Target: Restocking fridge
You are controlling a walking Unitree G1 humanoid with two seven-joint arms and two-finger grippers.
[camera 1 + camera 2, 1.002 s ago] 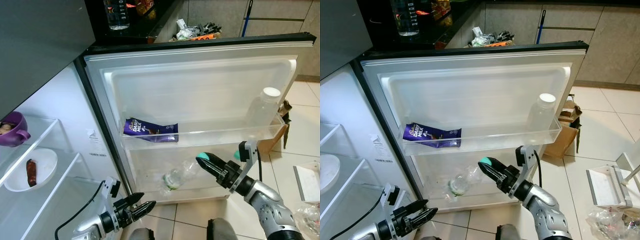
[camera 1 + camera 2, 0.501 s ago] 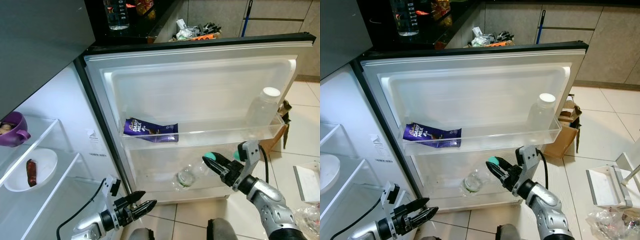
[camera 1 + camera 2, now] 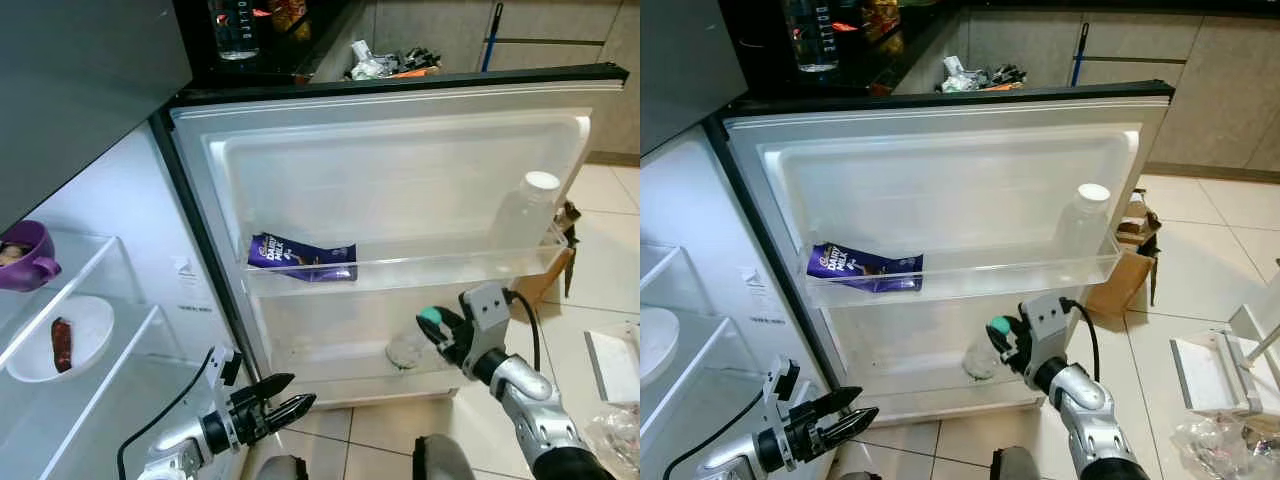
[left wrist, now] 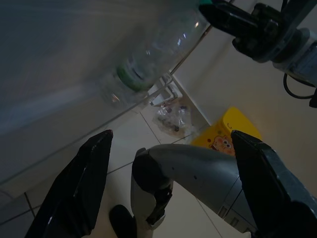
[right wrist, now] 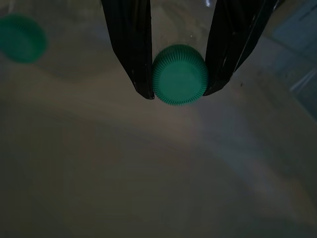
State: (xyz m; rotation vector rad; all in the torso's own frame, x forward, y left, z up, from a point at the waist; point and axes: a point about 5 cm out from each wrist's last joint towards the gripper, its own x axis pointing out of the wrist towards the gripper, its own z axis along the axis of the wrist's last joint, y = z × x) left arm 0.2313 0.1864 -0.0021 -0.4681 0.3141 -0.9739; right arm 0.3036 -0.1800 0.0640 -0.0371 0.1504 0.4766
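From the head, the right claw (image 3: 432, 322) pinched the green cap (image 3: 430, 317) of a clear bottle (image 3: 408, 350) tilted up in the lower door shelf (image 3: 330, 362), while the left claw (image 3: 285, 408) hung spread near the floor. The left wrist showed that bottle (image 4: 148, 62) behind the shelf wall; the right wrist showed both fingers (image 5: 130, 47) clamped against the cap (image 5: 180, 75).

Silver, rounded right arm (image 3: 525, 395) with a looping black cable; each end effector has long, tapered black fingers (image 4: 74, 193)
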